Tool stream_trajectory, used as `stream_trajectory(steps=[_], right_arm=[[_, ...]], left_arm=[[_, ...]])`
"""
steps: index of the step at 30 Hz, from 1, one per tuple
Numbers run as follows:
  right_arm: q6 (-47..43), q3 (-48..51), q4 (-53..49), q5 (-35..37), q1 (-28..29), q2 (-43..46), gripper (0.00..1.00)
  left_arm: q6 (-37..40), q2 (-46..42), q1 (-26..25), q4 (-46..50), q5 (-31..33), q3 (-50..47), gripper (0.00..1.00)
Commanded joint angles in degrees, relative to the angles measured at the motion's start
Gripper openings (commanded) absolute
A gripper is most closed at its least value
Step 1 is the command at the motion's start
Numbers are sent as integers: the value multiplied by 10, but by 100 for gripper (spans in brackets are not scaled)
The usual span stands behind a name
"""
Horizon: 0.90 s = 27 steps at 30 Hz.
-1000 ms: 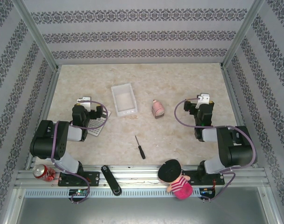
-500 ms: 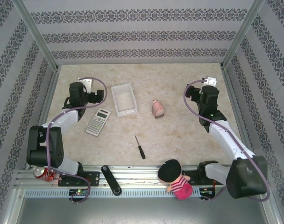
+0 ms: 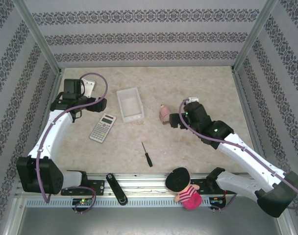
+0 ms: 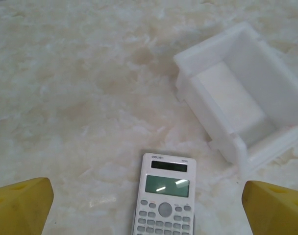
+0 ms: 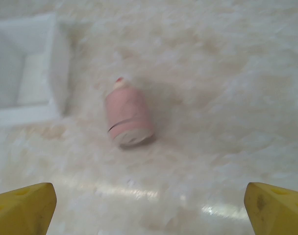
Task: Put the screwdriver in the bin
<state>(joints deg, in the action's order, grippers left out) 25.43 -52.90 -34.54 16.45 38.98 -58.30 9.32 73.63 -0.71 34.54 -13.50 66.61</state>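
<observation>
The screwdriver (image 3: 147, 154) lies flat on the table (image 3: 198, 88), near the front edge and well apart from the bin (image 3: 121, 105). The left gripper (image 3: 97, 104) hovers above the calculator (image 3: 103, 127), just left of the bin, fingers spread and holding nothing. The right gripper (image 3: 174, 120) hangs beside a toppled pink bottle (image 3: 165, 114), fingers likewise spread wide.

open table (image 3: 198, 83) all around screwdriver (image 3: 147, 154)
</observation>
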Motion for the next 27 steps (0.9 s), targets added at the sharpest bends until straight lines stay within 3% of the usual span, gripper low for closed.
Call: stream_trajectory(steps=[1, 7, 10, 14, 16, 27], right_arm=[[62, -19, -44, -14, 56, -28, 98], [59, -45, -31, -91, 118, -123, 90], [44, -61, -26, -123, 137, -174, 87], [50, -85, -50, -164, 148, -236, 73], [51, -85, -52, -178, 166, -252, 72], [133, -63, -31, -175, 265, -336, 67]], left_arm=[[36, -14, -7, 123, -25, 43, 99], [90, -44, -10, 186, -57, 89, 99], [87, -47, -10, 198, -48, 102, 99], [80, -51, -10, 202, -56, 93, 99], [77, -57, -10, 198, -56, 86, 99], [49, -64, -10, 189, -75, 64, 99]])
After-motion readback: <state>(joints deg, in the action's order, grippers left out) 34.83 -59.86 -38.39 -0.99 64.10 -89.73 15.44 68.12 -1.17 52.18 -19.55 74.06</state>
